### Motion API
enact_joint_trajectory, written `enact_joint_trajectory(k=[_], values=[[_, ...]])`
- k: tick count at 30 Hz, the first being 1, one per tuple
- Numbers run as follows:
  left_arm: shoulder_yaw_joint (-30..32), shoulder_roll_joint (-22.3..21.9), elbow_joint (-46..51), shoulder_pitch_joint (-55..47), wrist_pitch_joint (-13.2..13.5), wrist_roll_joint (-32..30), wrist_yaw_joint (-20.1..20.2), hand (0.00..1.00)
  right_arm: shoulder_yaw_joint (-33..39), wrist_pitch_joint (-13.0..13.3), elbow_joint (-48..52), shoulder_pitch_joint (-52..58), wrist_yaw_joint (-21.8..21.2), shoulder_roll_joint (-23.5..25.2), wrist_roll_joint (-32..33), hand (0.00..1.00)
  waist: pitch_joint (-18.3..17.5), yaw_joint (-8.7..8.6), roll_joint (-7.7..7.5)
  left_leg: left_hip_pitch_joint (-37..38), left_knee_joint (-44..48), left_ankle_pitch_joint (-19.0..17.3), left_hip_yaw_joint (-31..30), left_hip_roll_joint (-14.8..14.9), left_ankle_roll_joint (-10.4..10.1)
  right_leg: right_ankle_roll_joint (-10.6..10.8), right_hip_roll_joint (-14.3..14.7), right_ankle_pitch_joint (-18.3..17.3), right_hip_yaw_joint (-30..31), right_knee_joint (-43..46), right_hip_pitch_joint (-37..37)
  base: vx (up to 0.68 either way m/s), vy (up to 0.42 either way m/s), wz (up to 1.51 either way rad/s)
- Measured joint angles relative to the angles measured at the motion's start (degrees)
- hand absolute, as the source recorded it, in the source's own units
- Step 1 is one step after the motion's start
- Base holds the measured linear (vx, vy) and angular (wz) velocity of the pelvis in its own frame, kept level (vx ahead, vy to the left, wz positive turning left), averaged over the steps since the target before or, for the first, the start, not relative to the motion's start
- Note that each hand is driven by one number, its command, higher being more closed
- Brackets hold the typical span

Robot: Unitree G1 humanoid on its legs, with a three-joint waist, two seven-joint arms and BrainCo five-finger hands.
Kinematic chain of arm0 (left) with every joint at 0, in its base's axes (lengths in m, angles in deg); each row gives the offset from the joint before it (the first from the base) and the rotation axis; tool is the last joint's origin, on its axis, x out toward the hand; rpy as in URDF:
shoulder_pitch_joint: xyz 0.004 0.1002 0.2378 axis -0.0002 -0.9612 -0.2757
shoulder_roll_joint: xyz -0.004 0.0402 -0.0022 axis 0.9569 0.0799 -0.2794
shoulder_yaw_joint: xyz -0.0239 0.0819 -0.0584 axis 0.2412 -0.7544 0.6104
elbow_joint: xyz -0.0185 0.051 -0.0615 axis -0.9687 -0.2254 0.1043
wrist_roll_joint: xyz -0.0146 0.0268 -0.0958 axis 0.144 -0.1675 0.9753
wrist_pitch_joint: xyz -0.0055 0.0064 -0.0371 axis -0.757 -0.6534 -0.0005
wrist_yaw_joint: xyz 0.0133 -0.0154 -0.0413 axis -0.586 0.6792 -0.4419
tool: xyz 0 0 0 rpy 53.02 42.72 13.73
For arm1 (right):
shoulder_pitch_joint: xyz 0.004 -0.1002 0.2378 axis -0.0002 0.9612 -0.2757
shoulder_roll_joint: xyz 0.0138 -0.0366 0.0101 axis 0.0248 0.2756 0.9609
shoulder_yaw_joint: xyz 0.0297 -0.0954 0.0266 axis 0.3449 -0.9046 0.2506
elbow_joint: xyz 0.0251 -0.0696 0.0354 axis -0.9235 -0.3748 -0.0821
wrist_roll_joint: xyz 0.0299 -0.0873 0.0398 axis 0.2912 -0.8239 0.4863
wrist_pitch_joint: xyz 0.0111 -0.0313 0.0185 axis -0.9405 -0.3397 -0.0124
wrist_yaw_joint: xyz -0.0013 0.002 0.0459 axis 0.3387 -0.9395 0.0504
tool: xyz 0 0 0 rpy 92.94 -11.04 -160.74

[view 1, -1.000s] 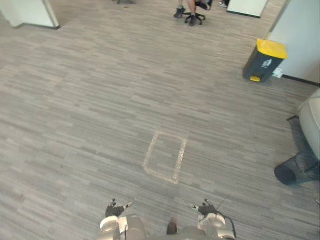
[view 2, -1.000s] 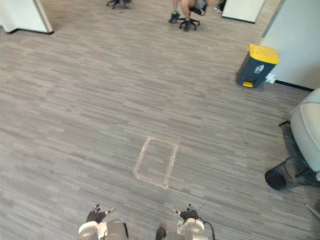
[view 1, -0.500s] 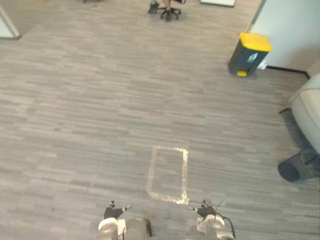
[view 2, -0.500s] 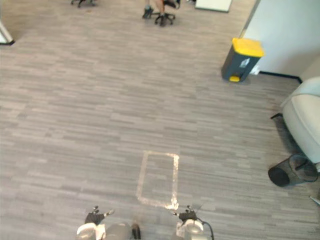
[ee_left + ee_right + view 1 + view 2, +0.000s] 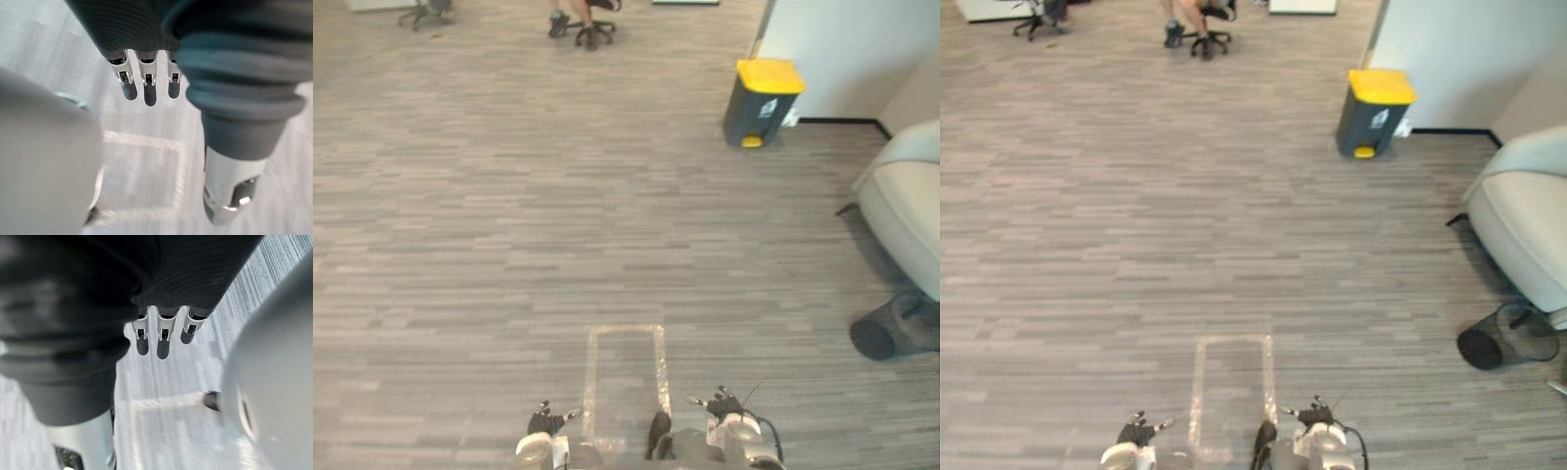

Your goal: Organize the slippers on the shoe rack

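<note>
1. My left hand (image 5: pixel 546 423) hangs low at about 7 o'clock. Its fingers (image 5: pixel 149 90) are straight and relaxed, the thumb is apart, and it grips nothing.
2. My right hand (image 5: pixel 722 404) mirrors it at about 5 o'clock, with loose fingers (image 5: pixel 163 340) that are likewise empty. I judge both are carried down at my sides because this is a walking and searching phase, with no reaching to do.
3. I cannot place the slippers or the shoe rack from here, so the sorting has not begun.
4. A taped rectangle (image 5: pixel 625 384) lies on the carpet (image 5: pixel 489 215) right in front of me at 12 o'clock. It is probably a standing mark.
5. Farther off:
   - A yellow-lidded bin (image 5: pixel 759 101) stands against the wall at 1 o'clock.
   - A pale armchair (image 5: pixel 906 201) sits at 3 o'clock.
   - A dark wire basket (image 5: pixel 891 331) is just beside the armchair at 4 o'clock.
6. A person (image 5: pixel 570 15) sits on an office chair at 11 o'clock, well apart from me.
7. Next I would turn to look for the rack, keeping clear of the basket.
</note>
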Motion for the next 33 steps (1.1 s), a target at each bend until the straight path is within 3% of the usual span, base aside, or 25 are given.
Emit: enact_joint_trajectory(k=[2, 4, 5, 6, 7, 8, 9, 15, 19, 23, 24, 26, 28, 30, 31, 32, 33], values=[[-0.1, 0.1, 1.1, -0.1, 0.1, 0.0, -0.1, 0.0, 0.3, 0.0, 0.0, 0.3, 0.1, 0.3, 0.0, 0.0, 0.3, 0.1, -1.01, -3.3, -2.6, -2.0, 0.4, -0.2, 0.5, 0.6, -0.1, -0.4, 2.8, -0.6, 2.4, 0.35, 0.017, -0.81], [-0.1, 0.1, 1.1, -0.1, 0.2, 0.1, 0.0, 0.0, 0.4, 0.0, 0.0, 0.2, 0.3, 0.4, 0.3, 0.0, 0.2, 0.44, -0.96, -5.3, -11.5, -3.2, -0.3, -1.5, 0.1, 1.7, -0.8, -0.6, 5.3, -1.5, 3.8, 0.32, 0.111, -0.75], [-0.1, 0.0, 1.1, 0.1, 0.3, 0.1, -0.1, 0.0, 1.0, 0.0, 0.0, 0.0, 0.5, 0.5, 0.4, 0.0, 0.3, 0.41, -1.04, -5.8, -20.9, -3.0, -3.1, -3.8, -0.2, 2.5, -1.7, -0.9, 7.1, -2.1, 5.0, 0.39, 0.264, -0.65], [-0.1, 0.0, 1.0, 0.3, 0.3, 0.2, -0.1, 0.0, 2.1, 0.0, -0.1, -0.1, 0.5, 0.8, 0.4, 0.0, 0.4, 0.41, -1.24, -6.3, -29.9, -1.4, -8.1, -7.0, -0.6, 3.7, -3.0, -1.3, 9.1, -2.5, 5.9, 0.34, 0.232, -0.67], [-0.1, 0.0, 1.0, 0.3, 0.4, 0.3, -0.2, 0.0, 2.5, 0.0, -0.1, -0.1, 0.5, 0.9, 0.4, 0.0, 0.5, 0.42, -1.33, -6.3, -33.3, 0.1, -10.3, -8.2, -0.7, 4.3, -3.7, -1.5, 9.8, -2.6, 6.1, 0.34, 0.266, -0.67], [-0.1, 0.0, 0.9, 0.2, 0.4, 0.5, -0.3, 0.0, 2.6, 0.0, -0.3, -0.1, 0.6, 1.0, 0.5, 0.0, 0.5, 0.54, -1.42, -5.4, -38.6, 6.3, -13.6, -10.4, -1.8, 5.8, -5.0, -2.1, 11.6, -2.8, 6.8, 0.29, 0.289, -0.69], [-0.1, 0.2, 0.0, 0.3, 0.5, 0.6, -0.4, 0.0, 2.3, -0.1, -0.9, 0.3, 0.7, 0.7, 0.4, 0.0, 0.0, 0.53, -1.44, -3.3, -40.8, 10.6, -12.5, -11.8, -0.8, 7.7, -6.1, -2.3, 13.5, -3.3, 7.1, 0.35, 0.349, -0.71], [-0.5, 1.5, -2.0, 1.3, 0.5, 0.5, 0.0, 0.0, 2.9, -0.2, -1.7, 0.6, 0.4, 0.8, -0.1, 0.0, -0.6, 0.78, -2.87, -0.2, -39.8, 8.1, -3.2, -12.9, 2.9, 10.8, -9.8, 1.2, 15.6, -4.9, 7.2, 0.2, 0.244, -0.73], [-1.4, 2.2, -3.9, 2.0, 0.4, 0.6, 0.8, 0.0, 3.1, 0.1, -2.5, -0.2, -0.2, 0.5, -0.1, 0.0, -0.9, 0.69, -3.11, 3.4, -42.3, 7.7, 4.5, -11.4, 3.5, 10.5, -10.0, 3.1, 12.1, 0.0, 1.5, 0.04, 0.098, -1.23], [-3.7, 3.9, -4.8, 2.1, 0.5, 1.2, 0.8, 0.0, -0.1, 0.0, -5.2, -1.9, -0.9, -1.1, -0.2, 0.0, -1.0, 0.2, -3.43, 5.0, -45.0, 7.7, 9.5, -11.2, 3.5, 8.2, -10.8, 4.8, -3.5, -4.7, -1.2, -0.06, -0.023, -1.33], [-3.7, 3.8, -4.9, 2.0, 0.4, 1.4, 0.8, 0.0, -0.4, 0.0, -5.2, -1.9, -0.9, -1.4, -0.2, 0.0, -0.9, 0.17, -3.08, 5.0, -45.1, 7.8, 9.3, -11.1, 3.4, 8.5, -10.8, 5.5, -3.6, -5.5, -1.1, -0.08, -0.083, -1.13], [-5.5, 3.8, -5.7, 2.0, 0.5, 1.7, 0.9, 0.0, -0.9, 0.2, -4.9, -2.0, -0.9, -2.8, -0.2, 0.0, -0.7, -0.66, -1.94, 5.1, -46.2, 8.5, 7.3, -11.2, 2.3, 7.2, -10.5, 6.8, -4.7, -7.7, -1.1, -0.08, -0.1, -0.45], [-5.8, 3.7, -5.3, 2.0, 0.5, 1.7, 0.9, 0.0, -0.7, 0.2, -5.2, -1.8, -0.9, -3.9, -0.2, 0.0, -0.4, -0.74, -1.46, 4.9, -44.1, 6.7, 6.7, -9.9, 0.9, 7.3, -9.1, 6.9, -4.0, -8.7, -0.2, -0.07, -0.097, -0.18], [-5.0, 3.7, -3.1, 1.5, 0.5, 1.7, 0.9, 0.0, -0.8, 0.2, -5.9, -1.6, -0.8, -4.7, -0.2, 0.0, 0.1, 0.18, -0.38, 4.4, -38.9, 1.3, 7.6, -5.5, -2.3, 7.2, -5.7, 6.9, -2.8, -10.9, 1.2, -0.09, -0.16, -0.58], [-4.8, 3.2, -2.9, 1.0, 0.5, 1.7, 0.9, 0.0, -0.8, 0.2, -5.8, -1.3, -0.8, -4.6, -0.2, 0.0, -0.5, 0.41, 0.5, 4.0, -38.5, 0.6, 8.3, -4.4, -2.9, 7.2, -4.4, 6.7, -2.6, -12.7, 1.6, -0.08, -0.13, -0.86], [-4.6, 2.9, -3.0, 0.3, 0.5, 1.8, 0.8, 0.0, -0.6, 0.1, -4.8, -1.1, -0.7, -4.8, -0.1, 0.0, -0.9, 0.77, 1.85, 3.1, -36.7, -0.4, 9.4, -1.8, -4.2, 5.3, -3.1, 6.0, -3.8, -8.7, 1.6, 0.01, -0.055, -0.97], [-4.6, 3.4, -2.2, -0.3, 0.6, 1.8, 1.0, 0.0, -0.3, 0.2, -3.6, -0.4, -0.1, -4.7, -0.1, 0.0, -0.7, 0.82, 0.83, 2.9, -32.5, -2.2, 9.5, -1.3, -5.8, 5.0, -3.6, 2.2, -3.6, -5.5, 1.5, 0.05, -0.041, -0.91]])
